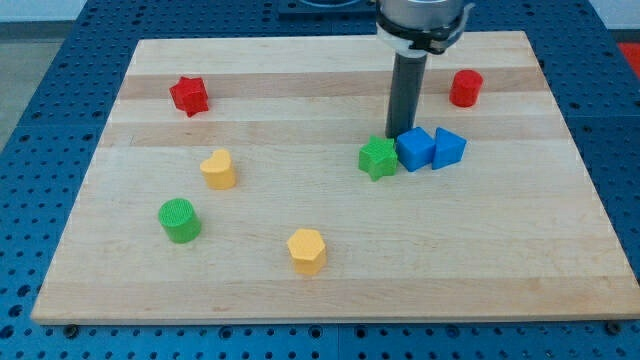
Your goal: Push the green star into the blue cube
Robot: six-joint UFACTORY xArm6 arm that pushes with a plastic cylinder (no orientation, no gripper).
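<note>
**A:** What is on your board point(330, 290)?

**B:** You have eight blocks on a pale wooden board. Two red: a red star point(189, 95) far left, a red cylinder point(465, 88) far right. Two yellow: a yellow heart point(218, 169) left of centre, a yellow hexagon point(307, 250) near the front. Two green: a green cylinder point(180, 220) near left, and your green star point(378, 157) right of centre. Two blue: the blue cube point(415, 149), and a blue wedge-like block point(448, 148) touching its right side.

**A:** And the star against the cube?

**B:** It touches the cube's left side. My tip point(402, 134) stands just behind that join. There are no fingers to open or close, only the one dark rod
</note>
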